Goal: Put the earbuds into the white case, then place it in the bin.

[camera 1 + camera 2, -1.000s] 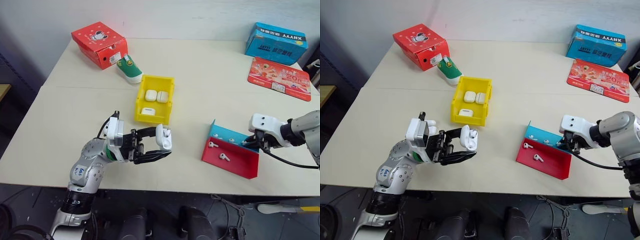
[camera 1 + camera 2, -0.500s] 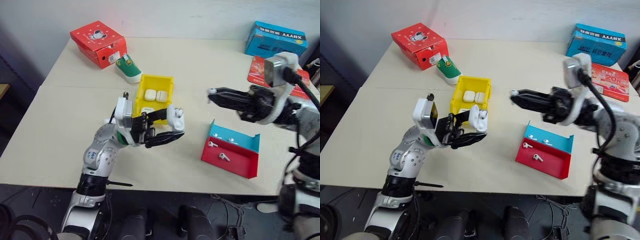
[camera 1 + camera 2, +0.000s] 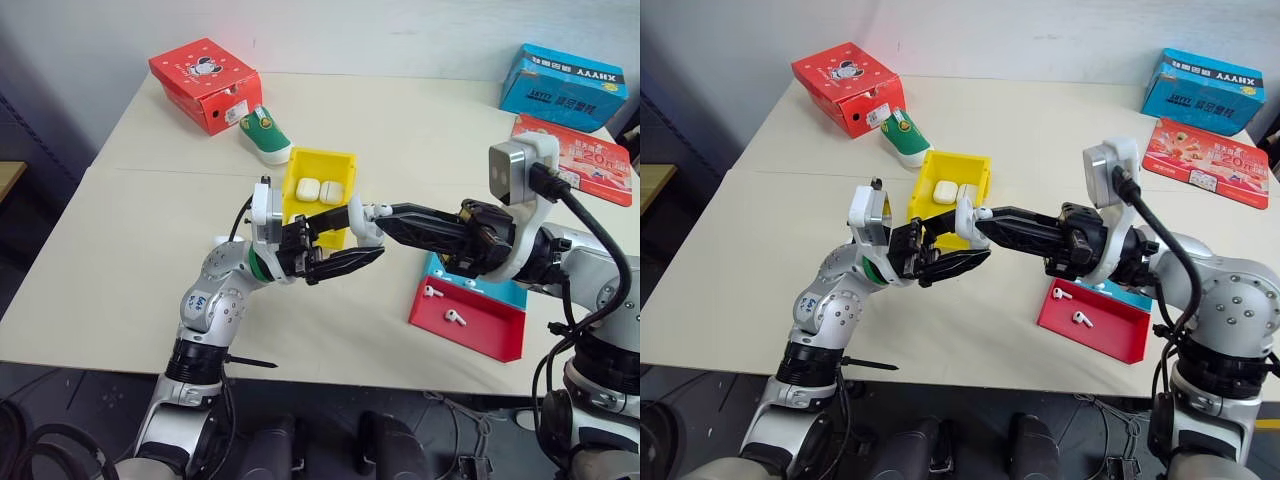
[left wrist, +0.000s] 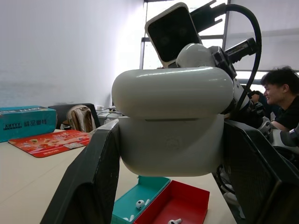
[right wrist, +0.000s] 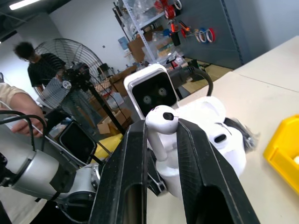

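The left gripper (image 3: 352, 238) is clamped tight on the white case (image 4: 173, 123), held open above the table (image 3: 130, 250) just in front of the yellow bin (image 3: 298, 165), while the right gripper (image 5: 156, 154) pinches an earbud (image 5: 162, 122) right at that case, jaws nearly closed.

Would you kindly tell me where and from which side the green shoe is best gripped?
Grip the green shoe across its narrow middle, coming straight down from above. It lies flat on the table with both long sides free, though the red box stands close by its far end, so keep the jaws off that end.
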